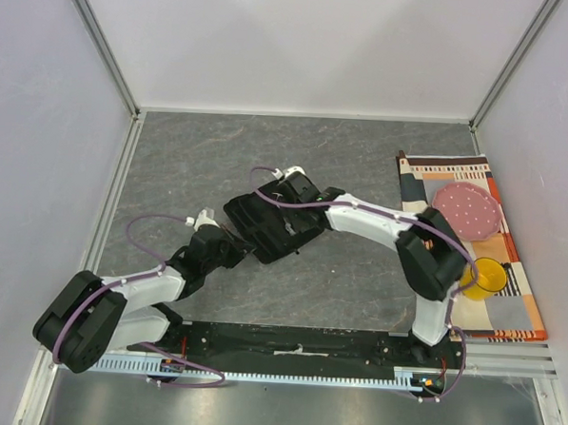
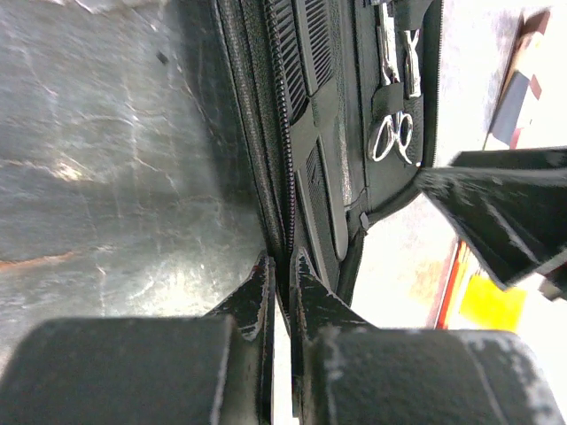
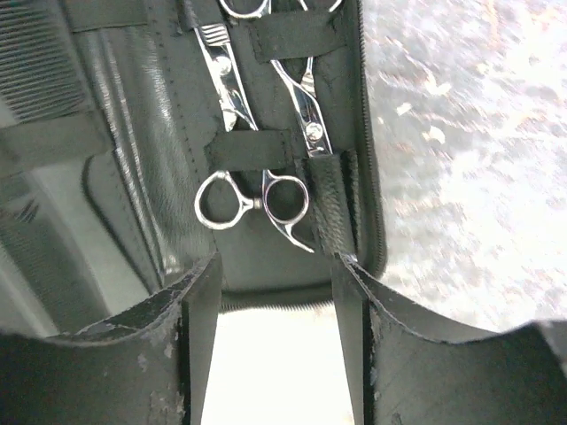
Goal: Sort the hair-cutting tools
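The black pouch [image 1: 269,226] lies open in the middle of the table. In the right wrist view, two silver scissors [image 3: 229,84] [image 3: 308,119] sit side by side under its elastic straps, and a black comb [image 3: 35,75] is tucked in on the left. My right gripper [image 3: 276,270] hovers open just below the scissors' finger rings and holds nothing. My left gripper [image 2: 282,266] is shut on the pouch's zipper edge [image 2: 285,177] at its near-left side. The scissors [image 2: 387,55] also show in the left wrist view.
A patterned cloth [image 1: 508,300] lies at the right edge of the table, with a pink disc [image 1: 467,209] and a yellow cup [image 1: 486,277] on it. White walls close in the table on the left, back and right.
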`<act>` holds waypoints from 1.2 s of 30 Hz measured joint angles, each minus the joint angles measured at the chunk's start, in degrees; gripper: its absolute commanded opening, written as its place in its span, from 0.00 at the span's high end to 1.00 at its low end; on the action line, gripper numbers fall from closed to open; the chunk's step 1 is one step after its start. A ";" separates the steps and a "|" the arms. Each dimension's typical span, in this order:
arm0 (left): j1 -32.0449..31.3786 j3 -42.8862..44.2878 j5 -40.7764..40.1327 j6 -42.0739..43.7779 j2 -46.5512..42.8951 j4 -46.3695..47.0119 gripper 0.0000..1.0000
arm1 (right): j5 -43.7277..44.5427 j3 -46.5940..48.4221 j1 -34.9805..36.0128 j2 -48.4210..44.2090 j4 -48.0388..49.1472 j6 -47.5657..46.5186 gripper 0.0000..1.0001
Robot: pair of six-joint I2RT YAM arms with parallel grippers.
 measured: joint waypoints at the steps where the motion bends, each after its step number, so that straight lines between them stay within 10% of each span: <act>1: -0.02 0.00 1.03 0.44 -0.09 -0.11 0.98 | 0.24 -1.68 0.04 -2.54 -0.79 -0.11 0.38; 11: -0.17 -0.02 15.91 8.72 -0.48 -1.92 0.98 | 6.01 -15.65 0.02 -27.19 -2.62 0.39 0.32; 36: -0.31 9.25 24.61 20.48 -4.57 -18.99 0.59 | 11.45 -33.88 -6.29 -25.00 4.63 10.67 0.33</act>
